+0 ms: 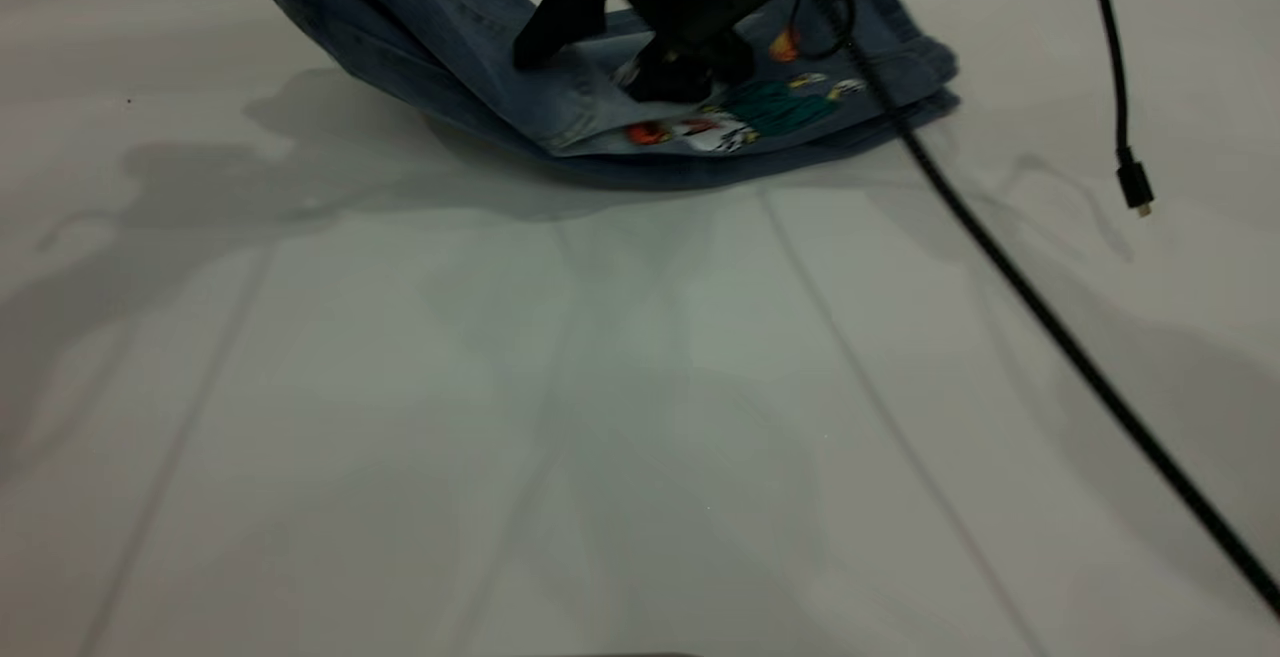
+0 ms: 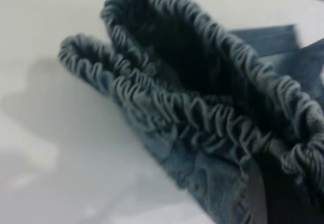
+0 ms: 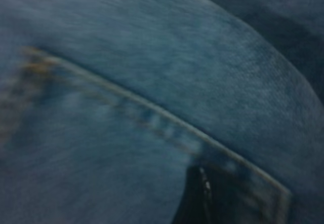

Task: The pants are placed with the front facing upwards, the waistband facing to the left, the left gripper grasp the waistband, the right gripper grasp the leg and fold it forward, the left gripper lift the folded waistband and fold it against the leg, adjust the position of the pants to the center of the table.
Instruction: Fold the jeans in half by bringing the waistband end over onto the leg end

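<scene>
The blue denim pants (image 1: 700, 127) lie folded at the far middle of the table (image 1: 600, 417), cartoon print up. Their left part rises steeply out of the exterior view's top left. The ruched waistband (image 2: 202, 117) gapes open above the table, and my left gripper (image 2: 276, 186) is shut on its edge; this gripper is outside the exterior view. My right gripper (image 1: 668, 77) is just above the folded pants beside the print. In the right wrist view denim (image 3: 152, 82) fills the frame, and the right gripper (image 3: 202, 196) is open with one dark finger (image 3: 195, 203) showing.
A thick black cable (image 1: 1050, 327) runs from the right gripper across the table to the near right edge. A thinner cable with a plug (image 1: 1135, 187) hangs at the far right. Bare tabletop stretches in front of the pants.
</scene>
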Robot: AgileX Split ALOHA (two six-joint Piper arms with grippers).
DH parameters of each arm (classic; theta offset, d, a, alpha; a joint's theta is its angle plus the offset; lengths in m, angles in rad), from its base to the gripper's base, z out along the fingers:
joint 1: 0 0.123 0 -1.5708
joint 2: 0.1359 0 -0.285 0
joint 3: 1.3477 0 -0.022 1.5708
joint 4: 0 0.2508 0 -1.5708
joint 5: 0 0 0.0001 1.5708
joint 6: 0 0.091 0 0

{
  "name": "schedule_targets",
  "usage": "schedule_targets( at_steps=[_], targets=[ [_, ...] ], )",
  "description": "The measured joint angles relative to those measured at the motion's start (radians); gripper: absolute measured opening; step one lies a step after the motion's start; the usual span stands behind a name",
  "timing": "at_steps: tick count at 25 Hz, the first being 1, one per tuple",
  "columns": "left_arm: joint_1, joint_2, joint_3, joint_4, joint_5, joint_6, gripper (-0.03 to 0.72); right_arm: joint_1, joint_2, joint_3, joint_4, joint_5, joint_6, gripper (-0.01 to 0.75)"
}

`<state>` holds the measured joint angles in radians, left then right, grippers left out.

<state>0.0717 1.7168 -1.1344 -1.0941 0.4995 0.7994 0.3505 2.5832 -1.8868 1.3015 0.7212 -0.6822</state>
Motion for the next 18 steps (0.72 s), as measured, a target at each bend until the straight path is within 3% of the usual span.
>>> schedule_targets(
  at_steps=[8,14,18],
  targets=[
    [-0.065,-0.093,0.001,0.007,0.008,0.001,0.083,0.028,0.006,-0.005,-0.028,0.069,0.007,0.498],
    [-0.075,-0.093,0.001,0.011,0.002,0.001,0.083,-0.075,-0.057,-0.005,-0.168,0.083,0.02,0.498],
    [-0.129,-0.093,0.001,0.012,-0.035,0.001,0.083,-0.117,-0.054,-0.006,-0.286,0.083,0.071,0.498]
  ],
)
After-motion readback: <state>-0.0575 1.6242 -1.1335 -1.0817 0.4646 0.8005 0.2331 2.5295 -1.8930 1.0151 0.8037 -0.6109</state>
